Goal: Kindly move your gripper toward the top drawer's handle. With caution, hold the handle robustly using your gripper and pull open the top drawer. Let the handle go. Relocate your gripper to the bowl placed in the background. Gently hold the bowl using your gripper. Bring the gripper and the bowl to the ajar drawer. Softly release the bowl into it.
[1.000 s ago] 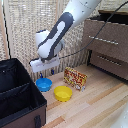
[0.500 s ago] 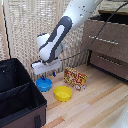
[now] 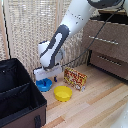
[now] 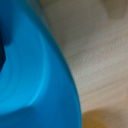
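Light wood floor [image 3: 95, 107] here, with a woven reed-looking screen [image 3: 30, 30] along the back and a dark-framed dresser [image 3: 107, 45] off on the exterior view's right. The top drawer [image 3: 105, 40] looks open as far as I can tell, its slim silver handle [image 3: 104, 40] running flat across the front, and there's a matching lower drawer [image 3: 110, 62] under it. The white arm [image 3: 67, 30] reaches down from the upper right, and the gripper [image 3: 45, 80] sits right down at the blue bowl [image 3: 44, 85], which is on the floor near the screen. The fingers are wide, not closed on the rim, though it's blurry. The wrist view is basically all blue bowl [image 4: 35, 75] up close with some wood floor beside it. A yellow bowl [image 3: 63, 93] sits just beside the blue one, toward the camera, a colourful snack box [image 3: 75, 78] stands near both, and a black bin [image 3: 20, 95] fills the exterior view's left.
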Controlling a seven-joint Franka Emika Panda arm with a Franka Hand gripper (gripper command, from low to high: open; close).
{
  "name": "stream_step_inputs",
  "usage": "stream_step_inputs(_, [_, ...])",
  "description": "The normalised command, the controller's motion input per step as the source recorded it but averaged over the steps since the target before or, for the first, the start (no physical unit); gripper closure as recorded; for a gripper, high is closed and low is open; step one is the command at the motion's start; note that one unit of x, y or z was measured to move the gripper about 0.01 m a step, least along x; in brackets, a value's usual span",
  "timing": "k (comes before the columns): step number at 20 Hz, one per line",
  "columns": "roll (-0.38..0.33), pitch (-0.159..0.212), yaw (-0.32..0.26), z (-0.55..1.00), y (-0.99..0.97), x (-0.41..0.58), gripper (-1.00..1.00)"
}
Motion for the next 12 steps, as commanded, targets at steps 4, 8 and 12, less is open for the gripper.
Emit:
stream_step_inputs(4, [0.000, 0.000, 0.008, 0.00, 0.02, 0.000, 1.00])
stream_step_inputs(8, [0.000, -0.001, 0.009, 0.00, 0.00, -0.014, 1.00])
stream_step_inputs(12, [0.000, -0.059, -0.009, 0.10, 0.02, -0.033, 1.00])
